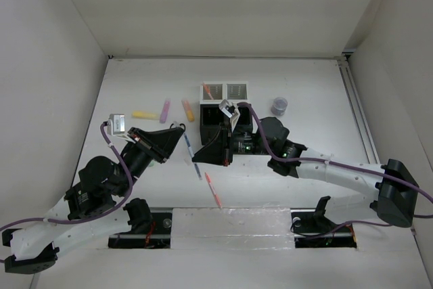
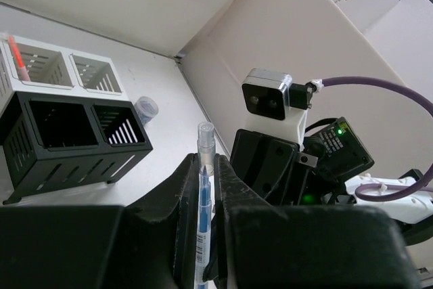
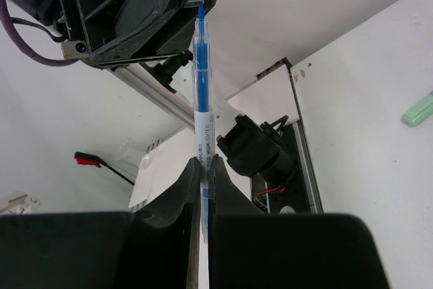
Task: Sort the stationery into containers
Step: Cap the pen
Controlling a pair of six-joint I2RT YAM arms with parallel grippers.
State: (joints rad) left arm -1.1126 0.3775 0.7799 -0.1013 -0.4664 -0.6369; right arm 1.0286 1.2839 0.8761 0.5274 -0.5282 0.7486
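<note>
Red pen (image 2: 18, 55) in white compartment (image 2: 51, 65); left tool (image 2: 207, 167), right tool (image 3: 204, 167) tight on blue pen (image 3: 201, 86).

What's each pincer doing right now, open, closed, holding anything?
Left pincer: closed on one end of the blue pen.
Right pincer: closed on the same blue pen, at its other end.

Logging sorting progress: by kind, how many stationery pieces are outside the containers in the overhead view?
Highlighters: 4 (yellow highlighter, pink highlighter, orange highlighter, green highlighter)
Pens: 2 (blue pen, held; orange-red pen)
Round grey item: 1
Total: 7
</note>
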